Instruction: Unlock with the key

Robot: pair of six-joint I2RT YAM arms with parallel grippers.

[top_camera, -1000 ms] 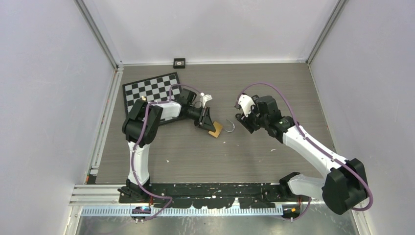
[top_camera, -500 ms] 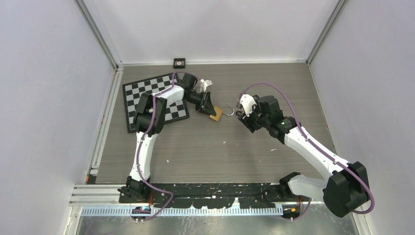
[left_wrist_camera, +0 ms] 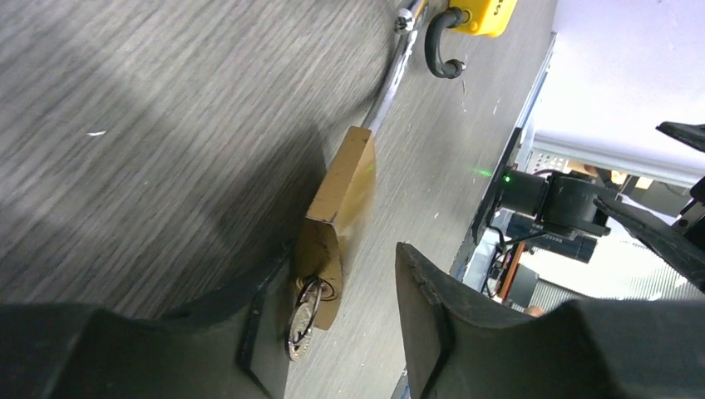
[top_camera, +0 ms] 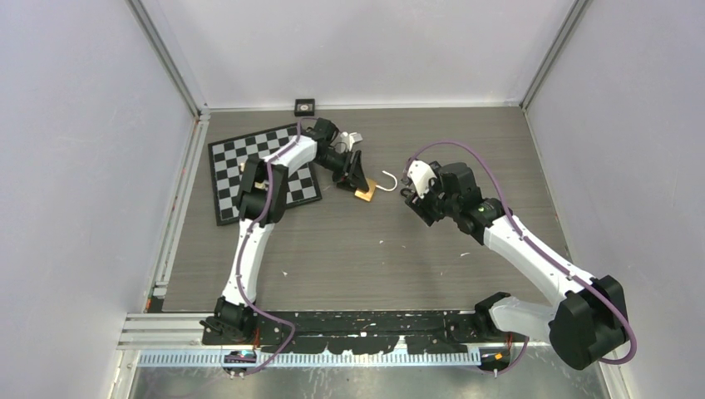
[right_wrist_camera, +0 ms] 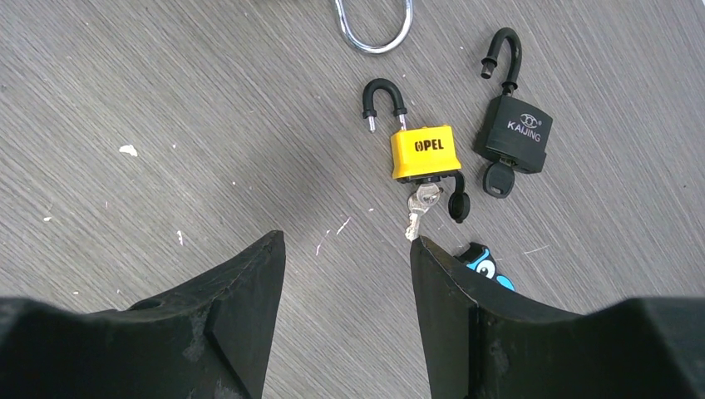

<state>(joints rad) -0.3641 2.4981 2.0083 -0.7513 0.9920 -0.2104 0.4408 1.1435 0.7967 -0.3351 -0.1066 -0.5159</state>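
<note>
Surrounding the grey woodgrain table (top_camera: 349,266) and padlock (top_camera: 364,194) stand pale walls (top_camera: 366,50).

I'm seeing bare tabletop (top_camera: 357,258) lying open near the arm bases, yellow padlock (right_wrist_camera: 425,152) and black padlock (right_wrist_camera: 513,133) crowding just ahead of my right hand (right_wrist_camera: 347,241), brass padlock (top_camera: 366,194) lying just beyond them

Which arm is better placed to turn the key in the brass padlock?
Left. The left tool straddles the brass padlock, key beside one finger; the right tool faces the yellow padlock.
</note>
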